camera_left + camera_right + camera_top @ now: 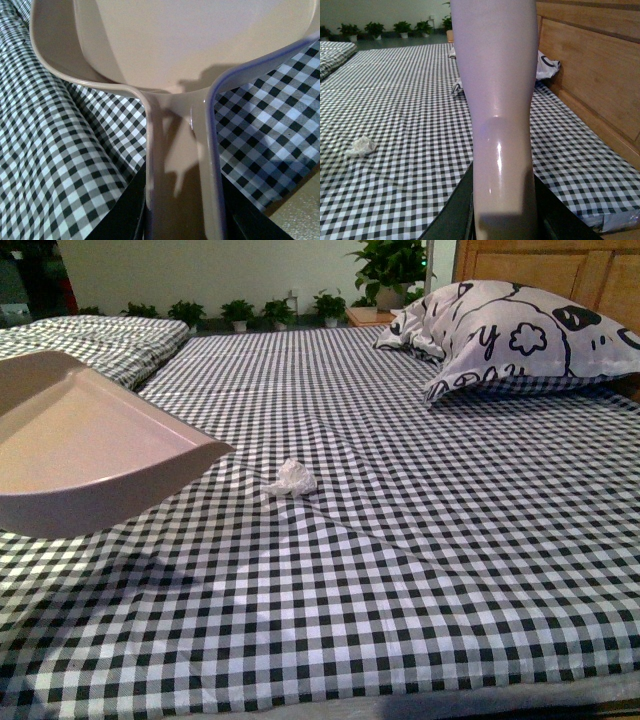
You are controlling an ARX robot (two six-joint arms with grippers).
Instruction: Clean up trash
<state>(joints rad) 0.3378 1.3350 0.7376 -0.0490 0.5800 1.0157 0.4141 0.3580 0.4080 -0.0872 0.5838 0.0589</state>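
The trash (292,478) is a small crumpled white paper wad lying on the checked bed sheet (420,540); it also shows in the right wrist view as the trash (361,146). The pink dustpan (90,445) hovers at the left, its front lip a short way left of the wad. My left gripper (182,220) is shut on the dustpan's handle (180,165). My right gripper (502,220) is shut on the pink-handled brush (497,100), whose handle fills the middle of that view; its bristles are out of view. Neither arm shows in the front view.
A black-and-white patterned pillow (510,335) lies at the back right against a wooden headboard (560,270). A second checked bed (100,340) stands at the left. Potted plants (240,312) line the far wall.
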